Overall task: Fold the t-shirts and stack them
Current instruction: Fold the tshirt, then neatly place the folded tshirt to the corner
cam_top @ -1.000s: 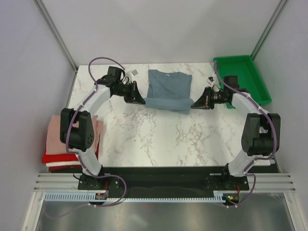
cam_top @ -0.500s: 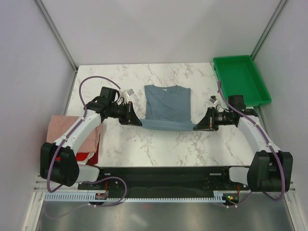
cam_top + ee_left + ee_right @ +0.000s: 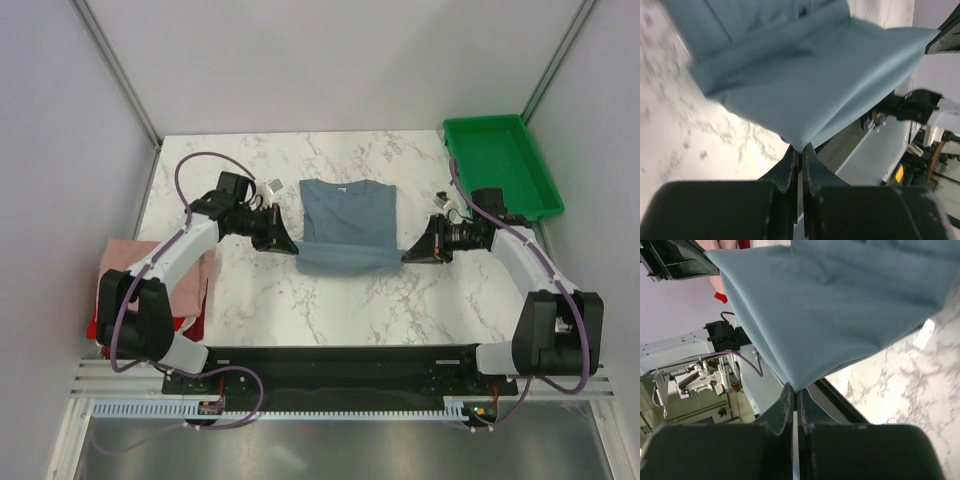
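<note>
Now the slate shirt [image 3: 347, 212] lies in the middle of the marble table [image 3: 330, 300], collar toward the far edge. Its near hem is raised off the surface and stretched between the two grippers.

The left gripper [image 3: 290, 246] is pinched tight on the hem's left corner. In its wrist view the fingers [image 3: 788, 167] meet with only a sliver between them, and the cloth's corner is caught at their tips. The right gripper [image 3: 408, 254] is likewise clamped on the right corner, and its wrist view shows the fingers [image 3: 784, 407] pressed together on the cloth's point. The shirt fans out from each pinch in smooth folds, its far part resting flat on the table.

At the table's left edge, partly under the left arm, sits a stack with a pink tee [image 3: 118, 260] on top and a red tee [image 3: 195, 322] showing below it. A green tray [image 3: 500, 160] sits at the far right corner, well apart from the shirt.
</note>
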You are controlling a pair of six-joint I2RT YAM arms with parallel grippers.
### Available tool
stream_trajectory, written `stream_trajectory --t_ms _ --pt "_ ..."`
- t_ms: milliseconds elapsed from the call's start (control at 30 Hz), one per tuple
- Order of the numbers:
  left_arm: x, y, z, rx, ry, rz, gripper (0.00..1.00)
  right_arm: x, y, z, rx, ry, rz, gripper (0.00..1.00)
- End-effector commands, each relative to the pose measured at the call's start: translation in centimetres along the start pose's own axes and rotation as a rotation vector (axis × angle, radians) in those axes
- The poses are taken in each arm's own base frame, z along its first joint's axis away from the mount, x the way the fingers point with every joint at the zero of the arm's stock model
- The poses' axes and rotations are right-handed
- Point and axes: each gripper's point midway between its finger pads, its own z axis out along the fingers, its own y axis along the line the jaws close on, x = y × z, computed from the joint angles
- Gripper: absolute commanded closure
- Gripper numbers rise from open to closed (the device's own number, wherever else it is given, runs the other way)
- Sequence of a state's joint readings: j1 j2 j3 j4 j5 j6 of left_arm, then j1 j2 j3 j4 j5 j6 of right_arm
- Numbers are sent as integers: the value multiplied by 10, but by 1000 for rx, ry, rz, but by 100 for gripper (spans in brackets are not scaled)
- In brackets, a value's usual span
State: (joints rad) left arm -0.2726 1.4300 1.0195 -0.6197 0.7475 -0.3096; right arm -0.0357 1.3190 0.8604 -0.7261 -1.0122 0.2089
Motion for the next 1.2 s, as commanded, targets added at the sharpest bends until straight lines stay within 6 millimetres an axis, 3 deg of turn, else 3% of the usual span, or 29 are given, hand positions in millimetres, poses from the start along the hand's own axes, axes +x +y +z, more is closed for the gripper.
stream_trajectory --t_ms 0,33,100,133,167,200,233,267,300,333,367,400,433,467,500,533,600,633,700,733,800,833,900,933,1033,1167 --pt "-71 -2 -8 -41 -140 103 98 -71 10 -5 18 -108 -159 100" --pt "-95 0 -3 -42 -151 114 98 -84 10 -4 20 -116 -174 100" --pt "-124 7 -1 -49 -174 108 98 -122 8 1 23 -134 -203 100" --pt "-152 -3 -7 -38 -219 145 98 -135 6 4 23 -140 -202 100" --pt "-163 16 10 -48 -195 120 98 -160 -1 11 21 -142 -206 100" --pt "-175 20 16 -52 -195 128 98 -176 -5 15 22 -152 -218 100" --pt "-203 12 11 -49 -243 176 98 -190 -12 20 27 -156 -222 100" --pt "-212 38 36 -67 -212 153 97 -217 -27 32 32 -164 -222 100" --pt "-225 45 43 -88 -224 167 96 -230 -34 38 32 -170 -222 100" --pt "-251 42 42 -91 -270 216 86 -244 -42 44 31 -179 -226 99" --pt "-258 70 65 -123 -253 205 80 -271 -57 58 21 -201 -247 97" --pt "-268 78 73 -134 -266 219 73 -285 -64 64 23 -218 -254 94" --pt "-289 74 70 -144 -317 287 64 -294 -86 80 18 -215 -236 78" --pt "-295 79 76 -166 -327 304 58 -318 -74 79 -4 -262 -311 68" --pt "-299 95 81 -224 -335 300 52 -325 -75 82 -7 -271 -327 25" --pt "-303 94 79 -241 -347 315 44 -333 -71 82 -16 -281 -357 22" --pt "-307 87 65 -255 -369 327 41 -333 -57 78 -51 -279 -411 21" --pt "-303 87 60 -261 -368 307 38 -333 -40 66 -61 -292 -439 20" --pt "-301 90 47 -286 -377 288 36 -320 -32 61 -75 -277 -433 20" --pt "-297 86 38 -296 -382 285 33 -315 -13 51 -93 -283 -453 19" --pt "-287 85 33 -267 -349 275 33 -301 -12 49 -88 -269 -423 17" --pt "-279 88 35 -255 -328 259 33 -296 0 43 -97 -273 -433 15" --pt "-266 93 40 -207 -283 218 33 -283 -3 46 -81 -254 -406 2" --pt "-258 97 45 -188 -261 180 33 -279 4 43 -79 -255 -417 2" --pt "-239 109 63 -113 -195 92 33 -259 -1 50 -60 -208 -398 2" --pt "-225 124 83 -57 -145 28 34 -233 -16 77 15 -125 -391 2"
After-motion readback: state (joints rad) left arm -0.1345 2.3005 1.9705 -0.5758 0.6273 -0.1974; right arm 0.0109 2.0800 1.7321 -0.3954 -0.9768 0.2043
